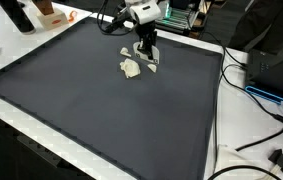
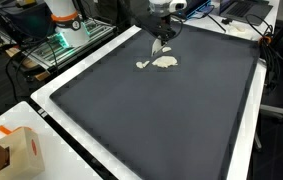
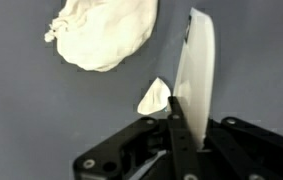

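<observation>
White crumpled lump (image 3: pixel 101 35) lies at eleven o'clock from the fingers (image 3: pixel 181 125); flat white shard (image 3: pixel 199 65) beside them; whether they pinch it, I cannot tell.

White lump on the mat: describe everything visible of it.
The lump is cream-white, rounded and creased, like crumpled cloth or paper; which one is unclear. It lies loose on the dark grey mat, toward its far side in both exterior views. Nothing grips it: the pincer stands just beside it, and a small white scrap lies near, apart from it.
</observation>
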`<state>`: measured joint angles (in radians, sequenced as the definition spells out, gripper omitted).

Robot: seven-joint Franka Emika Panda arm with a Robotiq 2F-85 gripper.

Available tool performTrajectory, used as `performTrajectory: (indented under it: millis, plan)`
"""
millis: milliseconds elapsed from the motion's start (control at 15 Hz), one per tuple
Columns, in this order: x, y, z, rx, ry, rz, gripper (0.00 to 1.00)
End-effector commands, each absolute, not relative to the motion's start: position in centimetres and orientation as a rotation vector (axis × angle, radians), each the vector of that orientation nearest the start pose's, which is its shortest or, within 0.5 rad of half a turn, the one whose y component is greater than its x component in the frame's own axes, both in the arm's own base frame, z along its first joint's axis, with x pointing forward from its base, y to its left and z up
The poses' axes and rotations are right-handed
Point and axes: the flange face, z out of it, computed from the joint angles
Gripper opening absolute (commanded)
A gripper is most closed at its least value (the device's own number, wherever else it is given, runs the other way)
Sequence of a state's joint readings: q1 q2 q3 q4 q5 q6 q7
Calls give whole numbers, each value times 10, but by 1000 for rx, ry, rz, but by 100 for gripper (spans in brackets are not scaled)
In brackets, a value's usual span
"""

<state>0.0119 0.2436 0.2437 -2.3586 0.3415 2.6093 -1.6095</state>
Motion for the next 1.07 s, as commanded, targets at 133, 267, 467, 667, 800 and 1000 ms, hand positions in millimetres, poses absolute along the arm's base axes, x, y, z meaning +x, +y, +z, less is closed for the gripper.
performTrajectory:
  millis: [133,267,467,667,800,1000]
  plan:
    - [481,139,264,-2360,-1891,-252,1]
    - [480,143,277,-2472,-1786,-265,1]
    - [479,147,296,-2623,-1626,-278,1]
    - [479,147,313,-2765,-1448,-300,1]
    - [480,144,322,-2848,-1321,-316,1]
    - [483,137,333,-2954,-1133,-336,1]
